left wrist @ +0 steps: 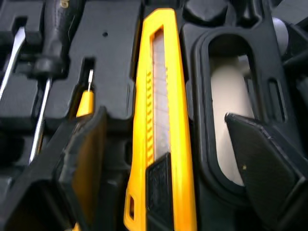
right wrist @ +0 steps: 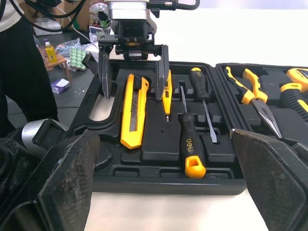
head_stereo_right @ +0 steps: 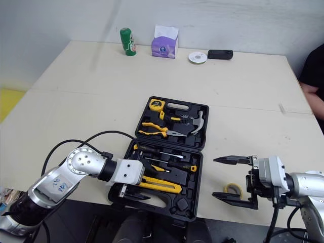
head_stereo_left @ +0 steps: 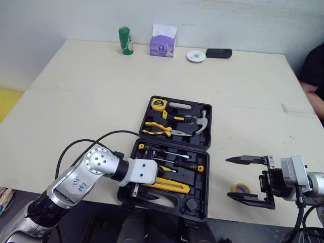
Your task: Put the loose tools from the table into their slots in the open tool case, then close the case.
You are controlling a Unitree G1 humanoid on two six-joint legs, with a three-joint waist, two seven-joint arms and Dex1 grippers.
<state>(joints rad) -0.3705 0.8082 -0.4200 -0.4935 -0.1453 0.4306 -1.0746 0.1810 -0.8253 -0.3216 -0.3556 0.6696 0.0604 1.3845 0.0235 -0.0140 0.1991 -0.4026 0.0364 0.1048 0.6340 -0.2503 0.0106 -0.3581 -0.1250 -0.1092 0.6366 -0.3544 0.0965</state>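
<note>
The black tool case (head_stereo_left: 147,109) lies open in the middle of the table. Its far half holds a tape measure (head_stereo_left: 159,104), pliers (head_stereo_left: 157,129) and a hammer (head_stereo_left: 202,121); the near half holds screwdrivers (right wrist: 187,144) and a yellow utility knife (left wrist: 161,120). My left gripper (left wrist: 171,163) hangs open over the near half, one finger on each side of the knife, which lies in its slot. To the right of the case, my right gripper (head_stereo_left: 229,177) is open and points at the case. A yellow tape roll (head_stereo_left: 242,189) lies on the table beside its nearer finger.
At the table's far edge stand a green can (head_stereo_left: 126,40), a purple tissue pack (head_stereo_left: 163,40), a white disc (head_stereo_left: 196,55) and a black device (head_stereo_left: 218,52). A person (head_stereo_left: 315,76) sits at the far right. The case's near half reaches the table's front edge.
</note>
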